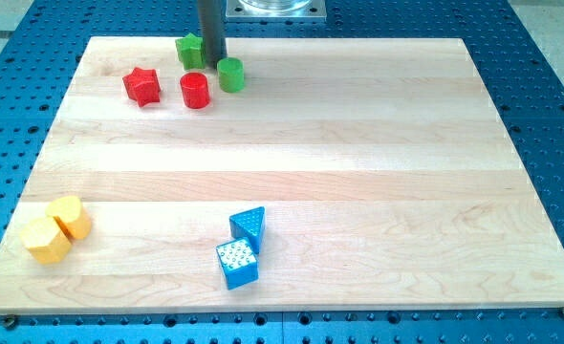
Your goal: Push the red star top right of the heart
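The red star (141, 86) lies near the view's top left of the wooden board (358, 153). Two yellow blocks sit at the bottom left: one looks like a heart (69, 217), the other is a pentagon-like block (46, 240) touching it. My tip (212, 65) is at the top of the board, between a green block (189, 50) on its left and a green cylinder (230, 74) on its right. The tip is well to the right of the red star, with a red cylinder (195, 90) between them and just below the tip.
A blue triangle (249, 227) and a blue cube (237, 264) sit together at the bottom middle. Around the board is a blue perforated table (550, 57). The arm's metal base (274, 8) is at the top edge.
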{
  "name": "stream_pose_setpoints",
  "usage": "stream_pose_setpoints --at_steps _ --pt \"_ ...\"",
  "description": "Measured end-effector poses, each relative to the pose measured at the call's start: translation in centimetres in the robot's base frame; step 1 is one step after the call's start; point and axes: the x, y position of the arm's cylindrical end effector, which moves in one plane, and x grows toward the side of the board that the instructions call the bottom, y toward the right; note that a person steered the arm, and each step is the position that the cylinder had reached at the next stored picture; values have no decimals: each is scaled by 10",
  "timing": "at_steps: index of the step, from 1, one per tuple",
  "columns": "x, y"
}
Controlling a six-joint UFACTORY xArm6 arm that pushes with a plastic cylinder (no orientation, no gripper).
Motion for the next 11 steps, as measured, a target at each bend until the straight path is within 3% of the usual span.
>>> stream_pose_setpoints --at_steps 2,3,4,6,7,9,10,11 --pt "19 -94" --pt "18 -112" --pt "51 -120" --pt "109 -77" --pt "120 -76" --pt "192 -111" --pt "185 -68" --pt "207 15"
